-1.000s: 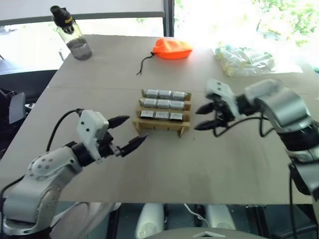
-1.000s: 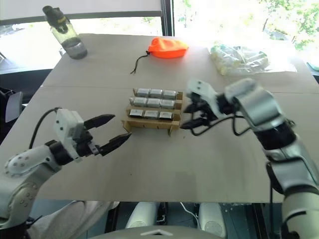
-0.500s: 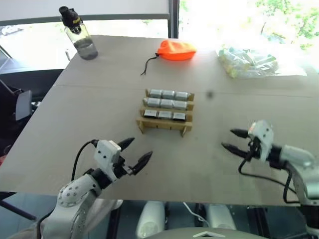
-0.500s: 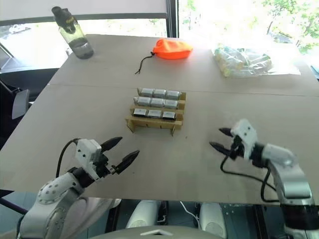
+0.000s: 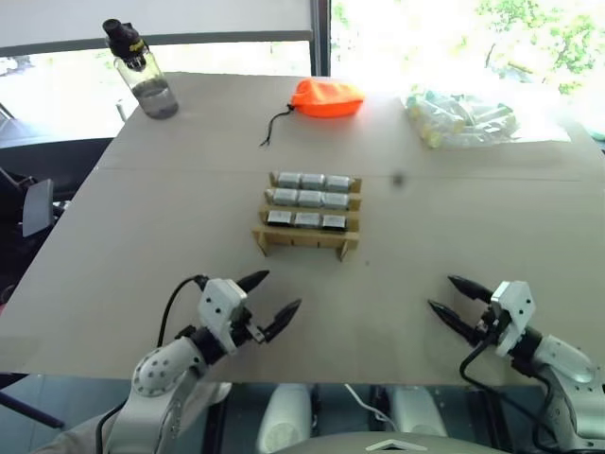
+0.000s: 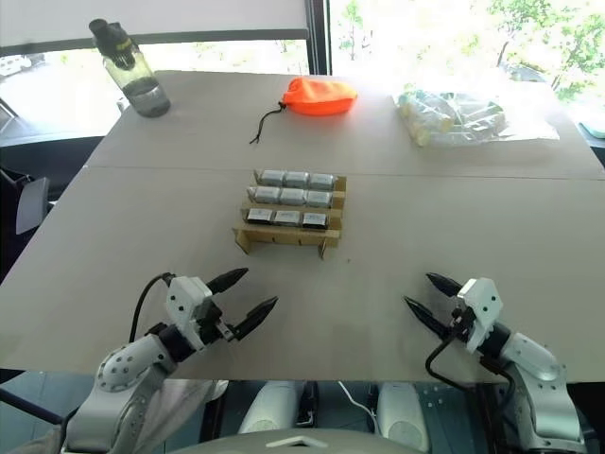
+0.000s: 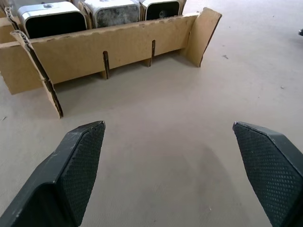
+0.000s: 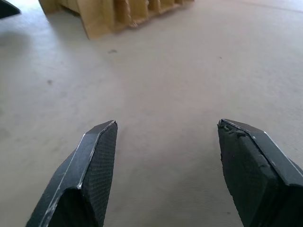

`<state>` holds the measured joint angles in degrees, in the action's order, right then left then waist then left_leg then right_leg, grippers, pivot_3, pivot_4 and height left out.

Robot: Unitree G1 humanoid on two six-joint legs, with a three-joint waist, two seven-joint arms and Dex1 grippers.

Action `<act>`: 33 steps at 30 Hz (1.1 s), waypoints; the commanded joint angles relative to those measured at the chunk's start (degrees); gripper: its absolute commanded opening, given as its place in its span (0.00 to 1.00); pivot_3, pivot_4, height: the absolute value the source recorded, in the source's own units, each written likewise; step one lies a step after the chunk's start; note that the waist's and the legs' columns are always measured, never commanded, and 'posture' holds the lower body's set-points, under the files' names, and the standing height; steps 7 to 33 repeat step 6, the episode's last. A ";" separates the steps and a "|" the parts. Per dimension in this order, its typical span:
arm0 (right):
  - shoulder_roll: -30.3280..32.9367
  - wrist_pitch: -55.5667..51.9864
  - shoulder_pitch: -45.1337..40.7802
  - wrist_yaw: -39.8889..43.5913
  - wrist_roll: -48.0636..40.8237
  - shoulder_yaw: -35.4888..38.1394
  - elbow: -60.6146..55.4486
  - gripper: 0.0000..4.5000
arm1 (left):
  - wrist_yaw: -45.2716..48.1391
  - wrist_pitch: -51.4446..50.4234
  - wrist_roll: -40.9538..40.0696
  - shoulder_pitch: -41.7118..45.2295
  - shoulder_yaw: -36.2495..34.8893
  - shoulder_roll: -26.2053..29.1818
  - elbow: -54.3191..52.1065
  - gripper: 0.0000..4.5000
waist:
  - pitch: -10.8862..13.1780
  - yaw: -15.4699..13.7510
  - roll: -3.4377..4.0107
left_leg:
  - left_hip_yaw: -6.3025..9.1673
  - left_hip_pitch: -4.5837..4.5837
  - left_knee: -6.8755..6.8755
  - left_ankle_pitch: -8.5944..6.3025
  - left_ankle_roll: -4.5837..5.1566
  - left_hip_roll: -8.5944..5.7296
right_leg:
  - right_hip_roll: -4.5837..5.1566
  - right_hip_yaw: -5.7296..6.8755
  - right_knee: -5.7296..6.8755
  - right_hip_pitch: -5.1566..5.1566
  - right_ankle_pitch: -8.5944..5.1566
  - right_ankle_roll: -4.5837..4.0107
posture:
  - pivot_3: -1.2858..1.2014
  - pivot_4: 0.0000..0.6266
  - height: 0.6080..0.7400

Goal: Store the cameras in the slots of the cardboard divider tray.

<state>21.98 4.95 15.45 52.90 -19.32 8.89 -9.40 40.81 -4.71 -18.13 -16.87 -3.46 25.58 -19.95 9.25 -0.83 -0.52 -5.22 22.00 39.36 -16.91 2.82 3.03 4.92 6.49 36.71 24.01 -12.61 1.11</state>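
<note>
The cardboard divider tray (image 5: 261, 236) stands mid-table. Several silver-grey cameras (image 5: 311, 198) fill its three rows. My left gripper (image 5: 282, 290) hovers open over the table's near edge, in front of the tray and slightly to its left, with nothing between its fingers (image 7: 71, 175). In the left wrist view the tray's front wall (image 7: 123, 47) and the dark camera faces (image 7: 49, 16) lie just ahead. At the near right my right gripper (image 5: 441, 292) is open and empty too, well clear of the tray (image 8: 102, 19).
A water bottle (image 5: 142, 71) stands at the far left corner. An orange pouch (image 5: 324, 96) with a black cord lies at the far middle, and a clear bag of pale items (image 5: 463, 115) at the far right. The table's front edge runs just under both grippers.
Both arms have dropped and drawn back from the tray's sides to the table's near edge. The right one swung out to the right. Both grippers stayed open.
</note>
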 commanded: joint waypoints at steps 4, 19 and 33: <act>-1.78 2.01 3.73 -7.95 3.88 -1.35 -4.73 0.73 | -0.69 0.31 0.04 1.28 1.28 -0.68 -0.18 1.00 | -0.06 0.00 0.01 | -0.01 -0.02 -0.01 -0.01 0.00 0.01 | 0.00 -0.01 0.00 -0.01 -0.01 0.00 | 0.52 0.24 0.89; -1.51 1.46 4.03 -8.93 3.96 -1.72 -5.18 0.73 | -0.39 -1.35 -2.26 1.16 1.18 -1.09 -0.20 1.00 | -0.05 0.00 0.01 | -0.03 -0.02 -0.02 -0.01 0.00 0.01 | 0.00 -0.03 0.00 0.00 0.00 -0.02 | 0.52 0.24 0.89; -1.51 1.46 4.03 -8.93 3.96 -1.72 -5.18 0.73 | -0.39 -1.35 -2.26 1.16 1.18 -1.09 -0.20 1.00 | -0.05 0.00 0.01 | -0.03 -0.02 -0.02 -0.01 0.00 0.01 | 0.00 -0.03 0.00 0.00 0.00 -0.02 | 0.52 0.24 0.89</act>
